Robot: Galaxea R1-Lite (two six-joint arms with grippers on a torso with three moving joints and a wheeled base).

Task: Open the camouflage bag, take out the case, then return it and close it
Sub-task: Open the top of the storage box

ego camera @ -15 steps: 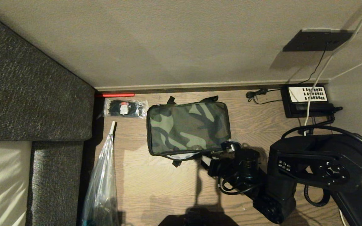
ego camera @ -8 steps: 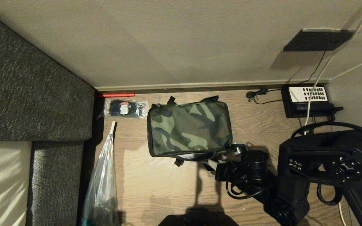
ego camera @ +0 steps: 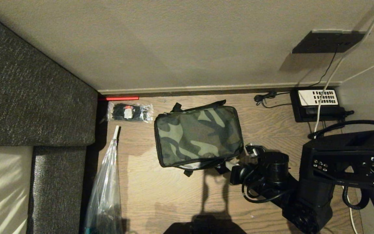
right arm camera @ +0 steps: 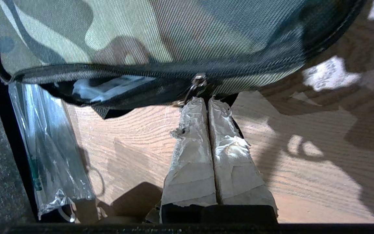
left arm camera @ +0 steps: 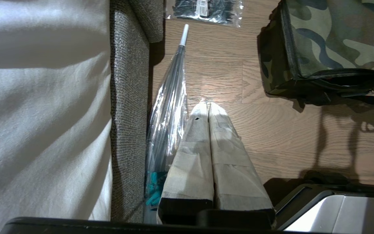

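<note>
Here the right gripper [right arm camera: 205, 100], fingers pressed together, sits at the zipper pull [right arm camera: 193, 87] on the camouflage bag [ego camera: 198, 136]; left gripper [left arm camera: 206, 105] likewise closed, empty.

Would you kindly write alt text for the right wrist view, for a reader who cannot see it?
The right claw, its taped fingers pressed together, sits at the metal zipper pull on the edge of the camouflage bag. Beside the pull the zipper gapes partly open. The bag lies on a wooden floor, with a clear plastic umbrella nearby.
</note>
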